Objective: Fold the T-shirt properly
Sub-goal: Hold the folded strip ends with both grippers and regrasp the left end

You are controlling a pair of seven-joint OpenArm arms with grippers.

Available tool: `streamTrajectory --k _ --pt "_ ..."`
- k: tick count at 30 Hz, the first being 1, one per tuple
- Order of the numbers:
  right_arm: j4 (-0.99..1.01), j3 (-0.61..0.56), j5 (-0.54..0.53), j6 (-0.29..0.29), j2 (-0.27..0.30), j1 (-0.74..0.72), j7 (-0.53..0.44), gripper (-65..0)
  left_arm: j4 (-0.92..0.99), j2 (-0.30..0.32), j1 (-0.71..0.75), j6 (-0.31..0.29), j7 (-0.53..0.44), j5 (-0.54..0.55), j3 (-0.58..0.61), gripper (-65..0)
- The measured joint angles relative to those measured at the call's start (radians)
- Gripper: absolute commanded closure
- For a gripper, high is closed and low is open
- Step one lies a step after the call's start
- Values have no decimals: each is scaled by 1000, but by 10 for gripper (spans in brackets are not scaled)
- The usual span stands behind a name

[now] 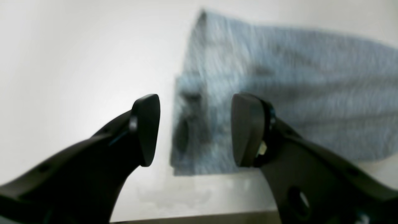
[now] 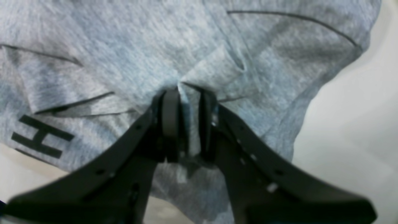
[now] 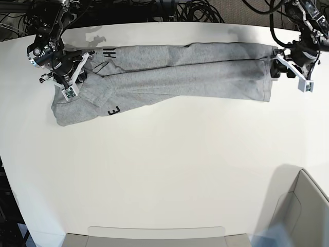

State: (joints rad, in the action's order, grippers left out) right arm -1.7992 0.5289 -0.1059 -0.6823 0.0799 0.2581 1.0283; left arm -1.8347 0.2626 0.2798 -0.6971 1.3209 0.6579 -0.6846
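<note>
Nearest the lens in the right wrist view: black two-fingered right gripper (image 2: 186,124), pressed onto a bunched ridge of the heather-grey, short-sleeved jersey T-shirt (image 2: 130,49), cloth pinched between the pads. Black block "H" readable at lower left of that view; folds and seam lines crossing the fabric. In the base view, from left to right: right gripper at the shirt's crumpled end, near the white table's (image 3: 164,180) far edge; T-shirt stretched in a long band along that edge, letters "HL" and "E" partly legible; black left gripper (image 1: 194,130) beyond the shirt's other end, fingers spread wide, nothing between them. Tangled black cables (image 3: 195,9) behind the table; pale grey bin (image 3: 303,206) at lower right.
</note>
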Motion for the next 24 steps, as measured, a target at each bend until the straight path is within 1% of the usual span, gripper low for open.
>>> streamTrajectory --k 4,7,11,13,14,17,20,24 --pt "0 -18 -3 0 5 2 0 -127 6 9 -5 0 -13 1 38 -363" --pt "0 -18 -3 0 5 2 0 -126 58 5 -11 0 -23 5 50 -363" --pt "0 -18 -3 0 6 2 0 -126 150 12 -3 1 -100 -18 87 -363" --pt "0 -18 -3 0 5 2 0 -126 197 21 -4 0 -133 -76 121 -363" --pt "0 -18 -3 0 6 2 0 -126 216 23 -7 0 -174 -98 129 -363" --pt "0 -18 -3 0 8 2 0 -126 255 34 -17 -6 -231 -130 154 -363" --pt "0 -18 -3 0 8 2 0 -126 280 37 -18 -7 -259 -130 165 -363" --pt "0 -18 -3 0 8 2 0 -126 293 37 -19 -7 -272 -122 165 -363"
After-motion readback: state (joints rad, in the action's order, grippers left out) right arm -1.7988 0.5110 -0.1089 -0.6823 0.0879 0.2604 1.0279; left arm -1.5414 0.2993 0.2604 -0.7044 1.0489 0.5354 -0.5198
